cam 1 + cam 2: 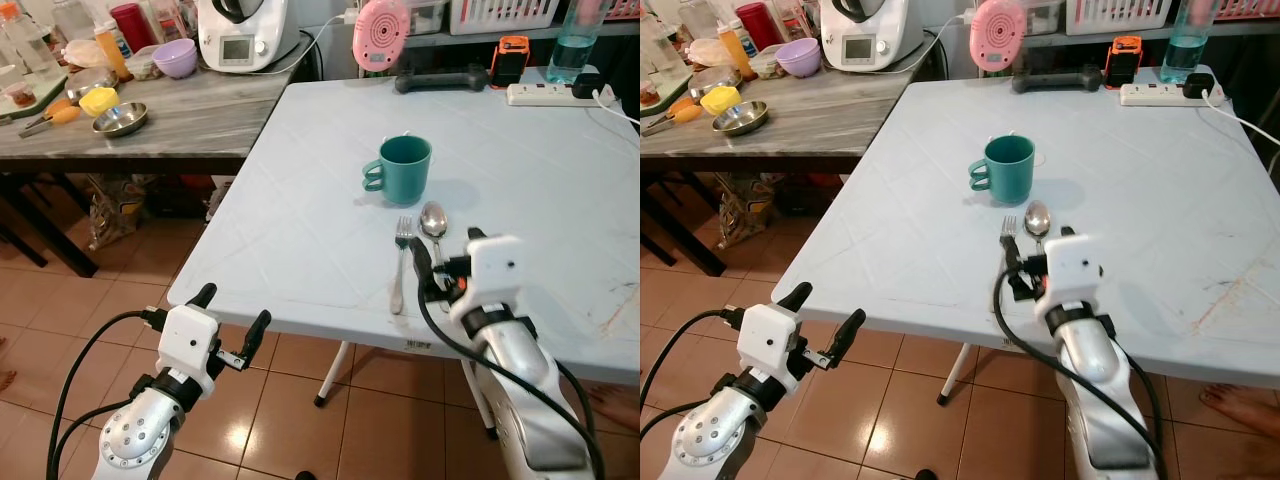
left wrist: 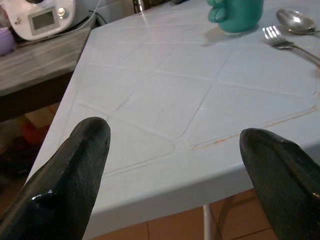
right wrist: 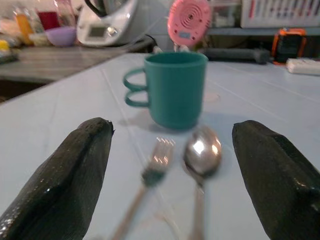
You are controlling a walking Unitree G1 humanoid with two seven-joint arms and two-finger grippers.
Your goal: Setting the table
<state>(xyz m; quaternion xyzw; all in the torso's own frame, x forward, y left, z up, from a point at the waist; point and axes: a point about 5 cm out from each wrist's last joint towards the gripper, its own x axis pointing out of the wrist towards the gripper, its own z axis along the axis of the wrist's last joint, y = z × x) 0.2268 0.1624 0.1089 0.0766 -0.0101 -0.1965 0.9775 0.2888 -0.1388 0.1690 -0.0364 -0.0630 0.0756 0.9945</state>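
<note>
Plainly the fork [image 1: 402, 262] and spoon [image 1: 435, 232] are the fiddly pieces: thin, stiff, polished metal lying flat and side by side on the pale bench [image 1: 300, 230], handles pointing toward its near edge. Both should be light and slippery, with almost nothing standing proud of the surface, so a pinch across the narrow handle, near the middle, looks the surest hold; the bowl and tines would likely skid out. Just beyond them stands the teal mug [image 1: 401, 169], rigid and probably light, its double-looped handle turned to the robot's left; its body or rim would take a grip well. The right claw [image 1: 445, 262] sits low over the cutlery handles, fingers spread wide with fork and spoon between them, holding nothing. The left claw [image 1: 230, 325] hovers off the bench's near corner above the tiled floor, also open and empty.
</note>
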